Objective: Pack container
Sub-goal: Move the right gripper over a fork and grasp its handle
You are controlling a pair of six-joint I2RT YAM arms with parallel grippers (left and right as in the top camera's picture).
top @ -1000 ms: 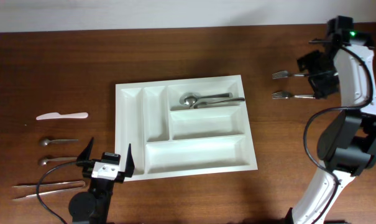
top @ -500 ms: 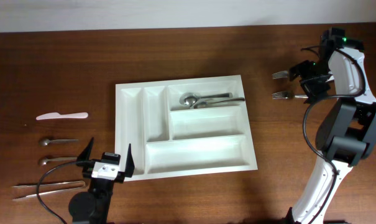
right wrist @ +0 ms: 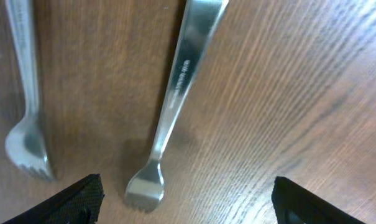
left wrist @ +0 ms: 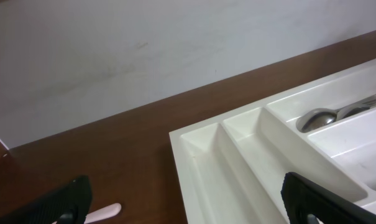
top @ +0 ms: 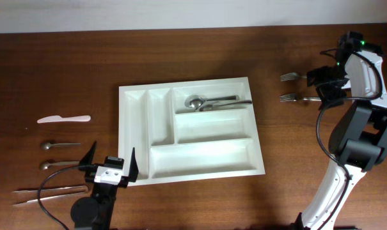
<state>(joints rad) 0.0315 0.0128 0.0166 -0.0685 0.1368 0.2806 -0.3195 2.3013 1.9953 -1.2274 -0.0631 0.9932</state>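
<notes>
Left fingers (top: 133, 163) spread beside white five-compartment container (top: 199, 156).

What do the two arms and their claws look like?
Right arm: white shells, black joints, looping black cable, lit green light. Left arm: black, thin black cable. Left claw has black fingers on a white block; right claw is black.
</notes>
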